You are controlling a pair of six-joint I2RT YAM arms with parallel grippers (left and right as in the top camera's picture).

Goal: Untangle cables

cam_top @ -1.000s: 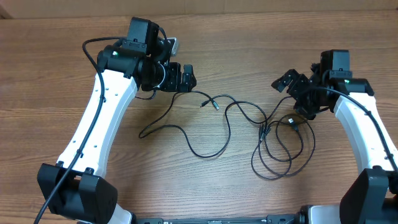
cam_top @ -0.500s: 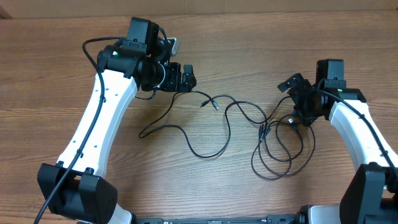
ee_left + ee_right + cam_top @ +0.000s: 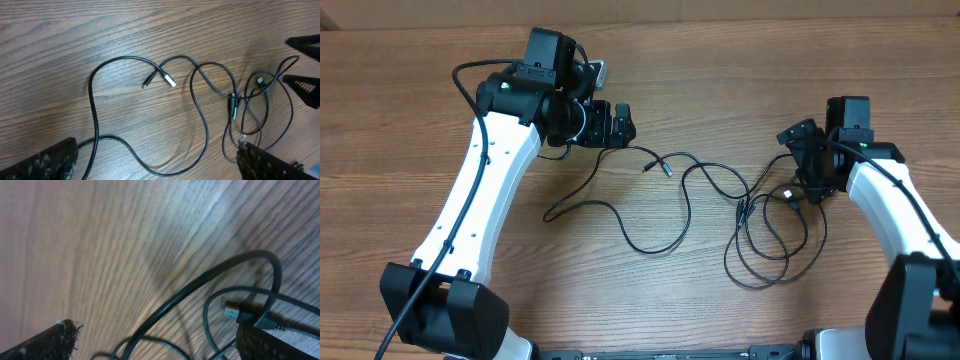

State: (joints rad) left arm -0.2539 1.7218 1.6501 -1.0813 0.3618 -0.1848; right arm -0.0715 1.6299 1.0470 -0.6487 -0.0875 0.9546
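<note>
Cables [image 3: 745, 207], thin black cords with small plug ends, lying on the wooden table [image 3: 720, 70]. Overhead view: you find them from the centre to the right of the frame, one long open curve trailing toward lower left and a clump of overlapping loops at lower right. The left gripper [image 3: 620, 125] stands above and left of them with its jaws apart and nothing in them. The right gripper [image 3: 795, 162], jaws also spread and empty, sits at the clump's upper right edge. Left wrist view: cables [image 3: 233, 100] cross at right of centre, and a silver-tipped plug [image 3: 169, 80] lies free at upper centre. The left gripper [image 3: 156, 150] shows both fingers wide apart at the bottom corners, well clear of the cord. Right wrist view, blurred: cables [image 3: 200, 282] arc across the lower right, with a small plug [image 3: 235, 314] close to the right finger. The right gripper [image 3: 157, 335] is spread wide, and you cannot tell whether it touches anything. Handling, as a judgement: light, limp and smooth-sheathed, likely to drag and slip, and to tighten if pulled at a crossing. Take hold just behind a plug, where the cord looks stiffest.
</note>
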